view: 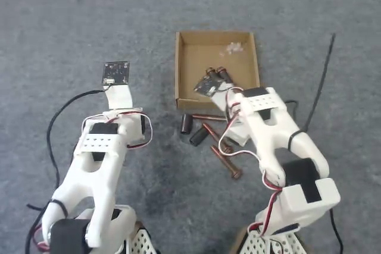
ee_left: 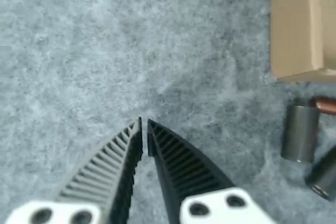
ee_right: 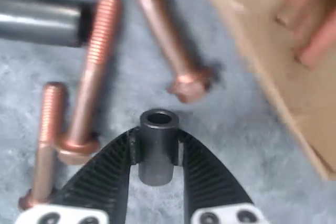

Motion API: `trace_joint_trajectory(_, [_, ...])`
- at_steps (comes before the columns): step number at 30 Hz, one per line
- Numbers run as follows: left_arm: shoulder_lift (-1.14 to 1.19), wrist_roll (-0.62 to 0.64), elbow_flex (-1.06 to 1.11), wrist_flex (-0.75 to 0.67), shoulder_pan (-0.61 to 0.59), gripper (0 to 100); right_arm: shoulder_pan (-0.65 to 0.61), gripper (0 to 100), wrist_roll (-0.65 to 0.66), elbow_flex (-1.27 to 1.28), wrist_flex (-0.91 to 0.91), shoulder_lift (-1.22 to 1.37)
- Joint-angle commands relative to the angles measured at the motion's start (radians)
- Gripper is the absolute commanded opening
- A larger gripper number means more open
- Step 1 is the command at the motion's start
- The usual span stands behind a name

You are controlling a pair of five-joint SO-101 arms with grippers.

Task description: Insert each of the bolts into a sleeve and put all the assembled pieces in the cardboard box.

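My right gripper (ee_right: pixel 157 141) is shut on a dark sleeve (ee_right: pixel 157 148), held upright just above the grey carpet next to the cardboard box (ee_right: pixel 283 77). Three copper bolts (ee_right: pixel 94 72) (ee_right: pixel 44 145) (ee_right: pixel 163 40) lie loose around it, and another sleeve (ee_right: pixel 39 19) lies beyond them. In the high view two sleeves (view: pixel 187 123) (view: pixel 199 136) and bolts (view: pixel 226 162) lie in front of the box (view: pixel 178 69), and assembled pieces (view: pixel 215 75) rest inside it. My left gripper (ee_left: pixel 144 125) is shut on nothing over bare carpet, with two sleeves (ee_left: pixel 300 132) (ee_left: pixel 323 174) off to its side.
A black cable (view: pixel 318 87) runs along the carpet right of the box. Another cable (view: pixel 59 117) curves beside the left arm. Open carpet lies left of the box and behind it.
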Motion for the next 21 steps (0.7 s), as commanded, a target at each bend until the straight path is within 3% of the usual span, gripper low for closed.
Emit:
trace_joint_trajectory(1, [-0.003,-0.014,-0.044,-0.017,-0.005,1,0.084,0.6,-0.123,-0.009,0.015,-0.076])
trace_joint_trajectory(9, [-0.003,-0.014,-0.044,-0.015,-0.005,1,0.268,0.6,-0.341,0.023,0.012,-0.111])
trace_joint_trajectory(21, [-0.003,-0.014,-0.044,-0.015,-0.005,1,0.323,0.6,-0.508,0.049,0.010,-0.165])
